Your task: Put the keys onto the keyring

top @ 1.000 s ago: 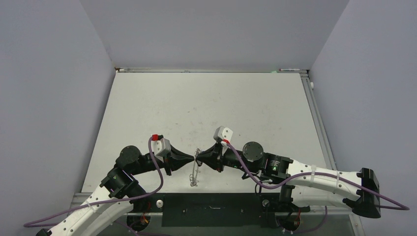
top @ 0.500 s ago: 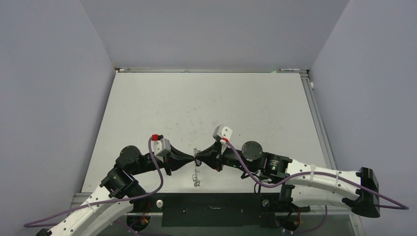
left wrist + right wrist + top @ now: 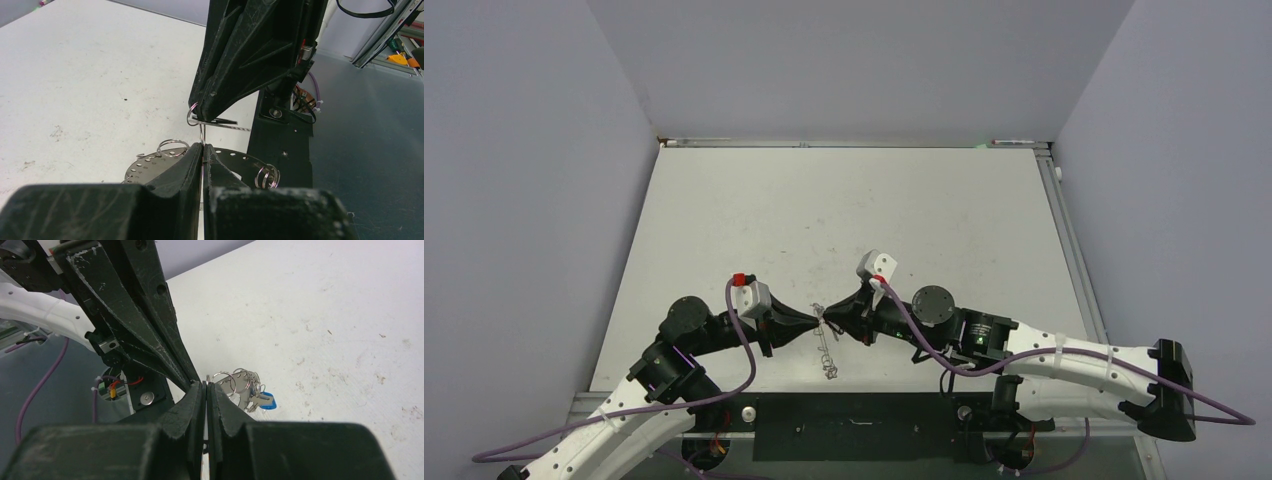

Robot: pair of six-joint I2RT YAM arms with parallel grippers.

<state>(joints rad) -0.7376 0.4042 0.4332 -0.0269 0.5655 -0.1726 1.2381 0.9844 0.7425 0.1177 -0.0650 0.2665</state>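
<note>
keyring (image 3: 150,164) is by the table's near edge, right where the two claws meet tip to tip: left gripper (image 3: 202,148) clenched on thin wire at its rim, right gripper (image 3: 194,107) facing it, clamped on a small silver loop (image 3: 190,119) just beyond.

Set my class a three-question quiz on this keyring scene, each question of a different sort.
1. True or false: the left tool and right tool are both open.
2. What colour is the key in the right wrist view?
3. The keyring is: A lying far from both tools; B at the meeting tool tips; C hidden from every view.
Key: 1 false; 2 blue; 3 B.
</note>
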